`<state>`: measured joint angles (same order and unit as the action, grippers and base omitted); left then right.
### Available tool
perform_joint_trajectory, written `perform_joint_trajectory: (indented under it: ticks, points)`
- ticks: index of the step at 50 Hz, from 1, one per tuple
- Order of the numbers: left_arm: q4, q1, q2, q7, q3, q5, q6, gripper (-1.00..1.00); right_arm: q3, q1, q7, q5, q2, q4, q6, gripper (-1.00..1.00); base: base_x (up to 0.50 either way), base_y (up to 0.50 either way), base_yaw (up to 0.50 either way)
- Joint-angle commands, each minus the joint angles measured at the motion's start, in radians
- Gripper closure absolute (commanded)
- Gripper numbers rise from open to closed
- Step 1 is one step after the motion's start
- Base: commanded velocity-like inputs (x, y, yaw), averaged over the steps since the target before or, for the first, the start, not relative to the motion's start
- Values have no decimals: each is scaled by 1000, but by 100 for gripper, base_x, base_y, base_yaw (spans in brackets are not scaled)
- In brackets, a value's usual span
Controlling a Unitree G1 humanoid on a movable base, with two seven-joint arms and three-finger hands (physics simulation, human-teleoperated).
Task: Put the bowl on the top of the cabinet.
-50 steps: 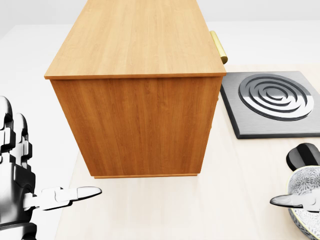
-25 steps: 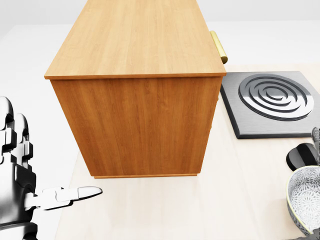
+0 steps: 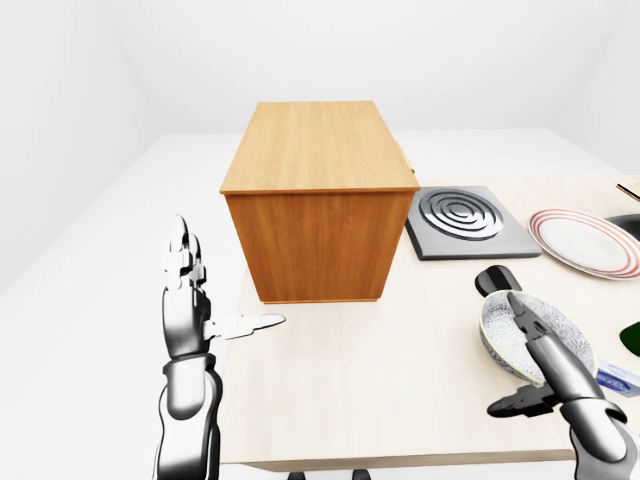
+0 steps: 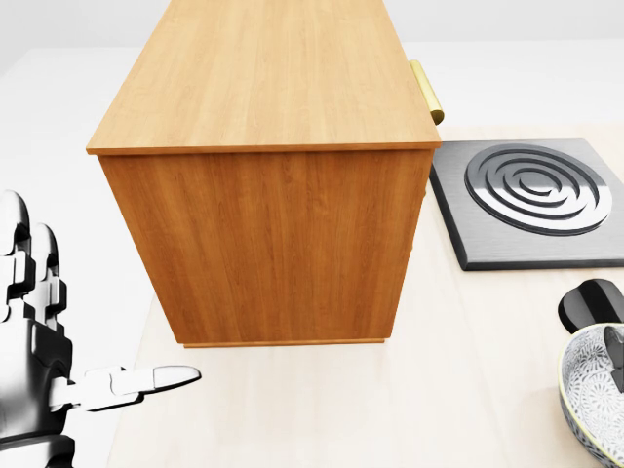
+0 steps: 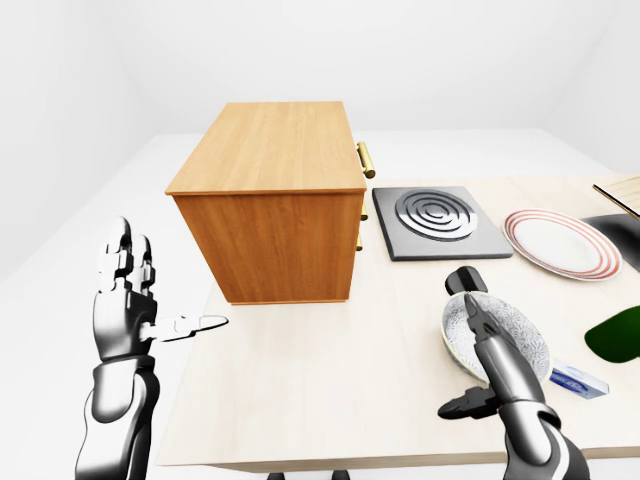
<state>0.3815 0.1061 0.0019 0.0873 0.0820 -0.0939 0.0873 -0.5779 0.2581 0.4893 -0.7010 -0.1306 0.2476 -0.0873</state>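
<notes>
The grey patterned bowl (image 3: 545,332) sits on the pale table (image 3: 360,370) at the lower right. My right hand (image 3: 505,355) is open at the bowl's near rim. Its fingers (image 3: 527,322) reach over into the bowl, and its thumb (image 3: 512,404) stays outside, low by the table. One fingertip shows inside the bowl in the head view (image 4: 614,351). The wooden cabinet (image 3: 320,215) stands on the table's left part with its flat top (image 3: 318,145) bare. My left hand (image 3: 225,290) is open and empty, left of the cabinet's near corner.
A grey burner plate (image 3: 465,215) lies right of the cabinet, and a red-rimmed plate (image 3: 585,240) lies beyond it. A black knob-like object (image 3: 492,278) stands just above the bowl. A dark green thing (image 5: 615,335) and a small blue packet (image 5: 580,382) lie at the right. A gold handle (image 5: 366,158) juts from the cabinet's right side.
The right thumb that lay across the bowl's rim in the head view has withdrawn, and a fingertip now shows inside the bowl. The bowl has settled flatter. The left hand has barely moved.
</notes>
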Motion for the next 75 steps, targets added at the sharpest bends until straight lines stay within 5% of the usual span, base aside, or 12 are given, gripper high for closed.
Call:
perform_joint_trajectory:
  ticks: [1,33,34,35,36,58,64,69,73,75]
  points:
    - [-5,-2,0,-1,-3,-2,0,-100,1,18,-18,-41,-15,-84,0,-100,0,0,0]
    - [-4,-1,0,-3,-4,-3,0,-100,40,54,-20,-122,-30,-201,0,-100,0,0,0]
    - [-6,-2,1,-3,-5,-3,0,-100,40,54,-23,-122,-29,-205,0,5,0,0,0]
    - [-6,-2,1,-3,-5,-3,0,-100,39,54,-22,-121,-29,-202,0,66,0,0,0]
    - [-7,-2,1,-3,-5,-3,0,-100,38,55,-20,-119,-29,-199,0,100,0,0,0]
    - [-9,-8,1,1,-4,-5,0,-100,-4,42,41,-107,-22,-101,0,100,0,0,0]
    - [-11,-9,2,1,-5,-5,0,-100,-92,-13,201,-13,-44,128,0,100,0,0,0]
    - [-21,-10,2,0,-4,-3,0,-100,-179,-109,209,81,-104,333,0,100,0,0,0]
    - [-22,-9,2,-2,-5,-2,0,-100,-238,-239,209,153,-242,472,161,100,0,0,0]
    - [-20,-8,2,-3,-6,-3,0,-100,-245,-286,209,168,-304,495,175,100,0,0,0]
